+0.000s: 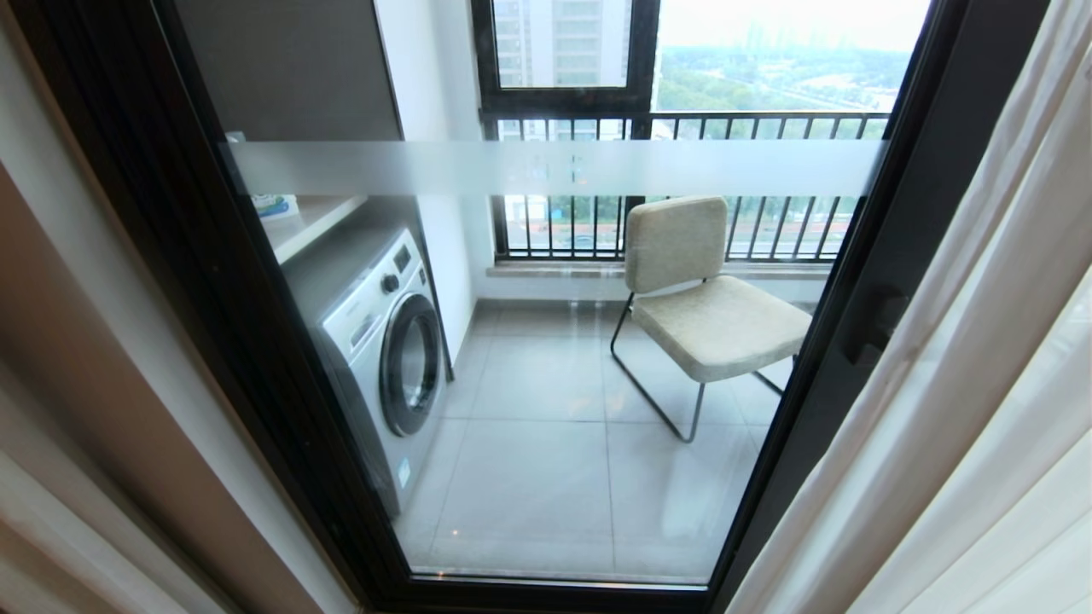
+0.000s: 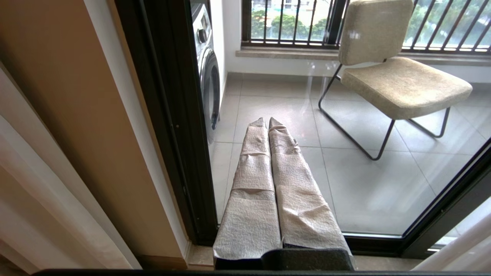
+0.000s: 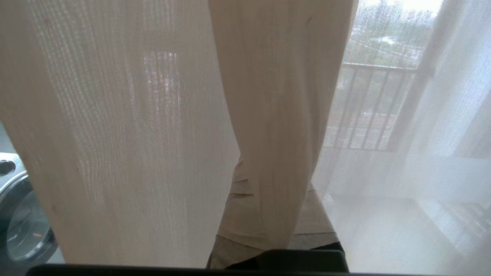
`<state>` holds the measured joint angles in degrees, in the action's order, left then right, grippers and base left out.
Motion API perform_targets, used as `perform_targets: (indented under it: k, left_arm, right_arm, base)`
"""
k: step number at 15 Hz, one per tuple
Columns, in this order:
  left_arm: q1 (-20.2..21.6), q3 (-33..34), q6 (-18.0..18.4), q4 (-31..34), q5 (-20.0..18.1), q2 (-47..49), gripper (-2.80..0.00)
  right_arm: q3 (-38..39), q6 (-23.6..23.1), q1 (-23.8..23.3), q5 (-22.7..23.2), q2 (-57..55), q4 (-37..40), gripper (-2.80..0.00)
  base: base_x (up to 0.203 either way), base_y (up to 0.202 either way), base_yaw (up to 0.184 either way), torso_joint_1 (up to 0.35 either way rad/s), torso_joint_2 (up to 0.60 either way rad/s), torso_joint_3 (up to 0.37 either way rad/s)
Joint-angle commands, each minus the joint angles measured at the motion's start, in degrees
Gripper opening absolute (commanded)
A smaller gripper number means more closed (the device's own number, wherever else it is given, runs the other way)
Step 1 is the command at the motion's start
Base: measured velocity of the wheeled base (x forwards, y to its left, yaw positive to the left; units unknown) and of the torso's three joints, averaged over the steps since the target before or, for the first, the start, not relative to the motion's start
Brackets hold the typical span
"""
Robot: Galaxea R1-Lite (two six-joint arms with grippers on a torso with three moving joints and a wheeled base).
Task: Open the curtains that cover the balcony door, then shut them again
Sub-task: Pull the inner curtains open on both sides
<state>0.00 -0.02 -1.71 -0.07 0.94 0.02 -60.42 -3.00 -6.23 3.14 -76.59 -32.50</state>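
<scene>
The balcony door (image 1: 904, 256) stands uncovered, showing its glass, its frosted band (image 1: 554, 168) and a dark handle (image 1: 874, 328). The curtains hang bunched at the right (image 1: 981, 384) and at the left edge (image 1: 51, 512). Neither arm appears in the head view. My right gripper (image 3: 268, 168) is shut on a fold of the beige curtain (image 3: 276, 134), which runs down between its wrapped fingers (image 3: 236, 207). White sheer (image 3: 402, 153) hangs beside it. My left gripper (image 2: 267, 120) is shut and empty, pointing at the lower glass near the door's left frame (image 2: 165, 115).
Behind the glass, a washing machine (image 1: 384, 358) stands on the left of the tiled balcony and a beige chair (image 1: 708, 315) on the right. A barred railing (image 1: 682, 128) and a window lie beyond. A tan wall (image 2: 76, 115) borders the door frame.
</scene>
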Motion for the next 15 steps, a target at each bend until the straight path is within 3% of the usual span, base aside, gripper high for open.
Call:
perform_targets:
  k: [1,10,15]
  left_arm:
    - [0.0,0.02,-0.05,-0.01,0.03,-0.02,-2.8]
    - [0.0,-0.05,-0.05,-0.01,0.03,-0.02,-2.8]
    - [0.0,0.02,-0.05,-0.01,0.03,-0.02,-2.8]
  right_arm:
    - [0.04,0.01,-0.01,0.1,0.22,-0.2,-2.8]
    - [1.18,0.01,-0.01,0.11,0.3,-0.37,-2.8]
    - [1.27,0.01,-0.01,0.11,0.39,-0.37,-2.8]
  base:
    - [0.0,0.0,0.0,0.0,0.0,0.0]
    - [0.0,0.0,0.0,0.0,0.0,0.0]
    - [-0.001,-0.138,-0.001,0.002,0.0,0.003]
